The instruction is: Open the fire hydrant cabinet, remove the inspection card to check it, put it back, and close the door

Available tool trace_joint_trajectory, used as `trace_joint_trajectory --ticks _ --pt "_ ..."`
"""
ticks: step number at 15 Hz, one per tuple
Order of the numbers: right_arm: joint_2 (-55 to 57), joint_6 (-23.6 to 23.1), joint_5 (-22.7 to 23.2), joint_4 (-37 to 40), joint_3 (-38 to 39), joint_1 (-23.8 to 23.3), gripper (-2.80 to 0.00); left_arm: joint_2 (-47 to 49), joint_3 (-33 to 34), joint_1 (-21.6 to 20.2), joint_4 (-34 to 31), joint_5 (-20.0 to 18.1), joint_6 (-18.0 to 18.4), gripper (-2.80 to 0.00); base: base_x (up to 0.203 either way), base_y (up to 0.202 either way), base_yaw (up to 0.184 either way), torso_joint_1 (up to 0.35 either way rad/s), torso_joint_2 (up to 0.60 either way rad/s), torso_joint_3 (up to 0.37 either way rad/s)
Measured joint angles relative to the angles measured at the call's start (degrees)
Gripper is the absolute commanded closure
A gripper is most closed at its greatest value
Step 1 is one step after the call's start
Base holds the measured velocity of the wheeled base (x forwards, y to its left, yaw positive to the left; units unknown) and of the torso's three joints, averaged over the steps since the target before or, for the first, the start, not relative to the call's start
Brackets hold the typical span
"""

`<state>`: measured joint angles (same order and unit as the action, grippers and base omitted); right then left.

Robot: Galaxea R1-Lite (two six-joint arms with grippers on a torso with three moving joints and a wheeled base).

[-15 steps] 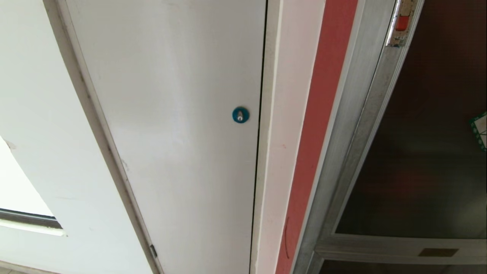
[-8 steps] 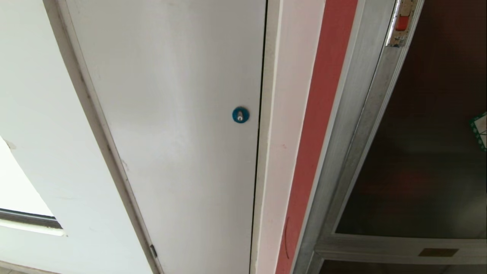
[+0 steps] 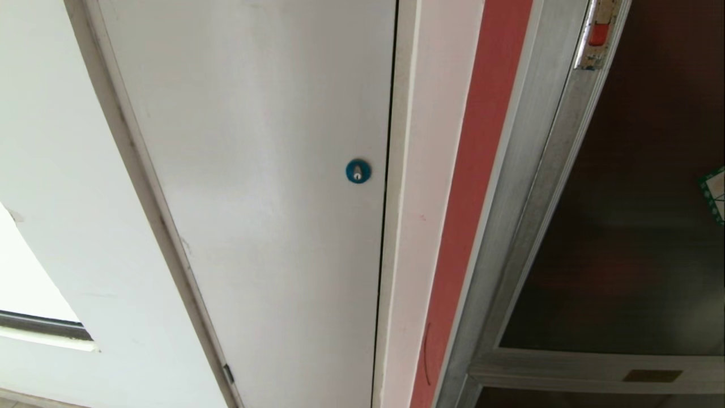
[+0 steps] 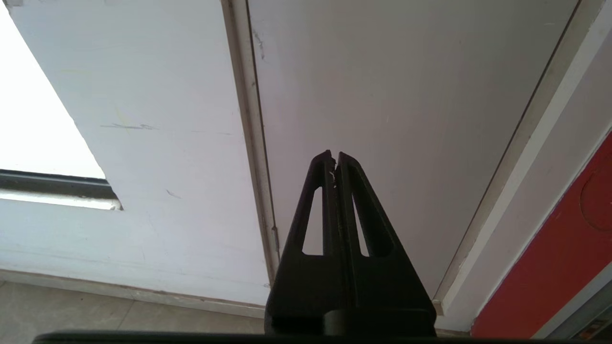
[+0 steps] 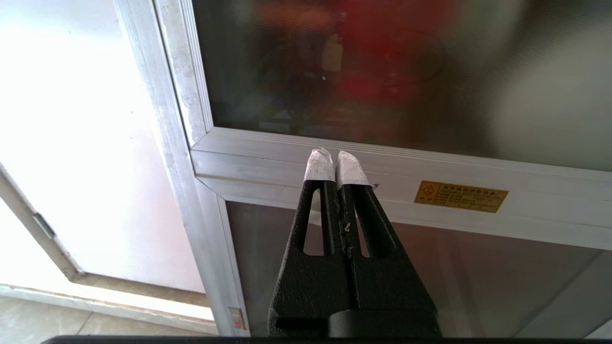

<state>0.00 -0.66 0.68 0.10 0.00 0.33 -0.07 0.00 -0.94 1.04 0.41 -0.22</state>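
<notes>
Clenched and empty, both pairs of fingers press together: the right gripper [image 5: 334, 157] hangs before the aluminium frame rail [image 5: 430, 167] of the fire hydrant cabinet [image 3: 510, 198], the left gripper [image 4: 333, 157] before the plain white door [image 3: 255, 170] with its blue lock [image 3: 358, 171]. At the head view's right, the tinted glass door [image 3: 634, 226] sits closed, its red latch [image 3: 596, 35] high up. Opening probably means raising the right gripper to that latch, spreading its fingers first, then pulling squarely outward. What is probably the inspection card shows at the head view's right edge.
</notes>
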Motion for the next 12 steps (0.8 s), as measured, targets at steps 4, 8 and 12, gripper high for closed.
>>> trace_joint_trajectory --ticks 4,8,12 --pt "0.0 0.04 0.0 0.0 0.0 0.0 0.0 0.0 0.0 0.0 -0.02 0.0 -0.02 0.0 0.0 0.0 0.0 0.0 0.0 0.0" --pt "0.0 -0.02 0.0 0.0 0.0 0.0 0.0 0.0 0.0 0.0 -0.02 0.0 -0.02 0.0 0.0 0.0 0.0 0.0 0.0 0.0" --pt "0.0 -0.02 0.0 0.0 0.0 -0.02 0.0 0.0 0.0 0.0 0.0 0.0 0.0 0.0 0.0 0.0 0.0 0.0 0.0 0.0"
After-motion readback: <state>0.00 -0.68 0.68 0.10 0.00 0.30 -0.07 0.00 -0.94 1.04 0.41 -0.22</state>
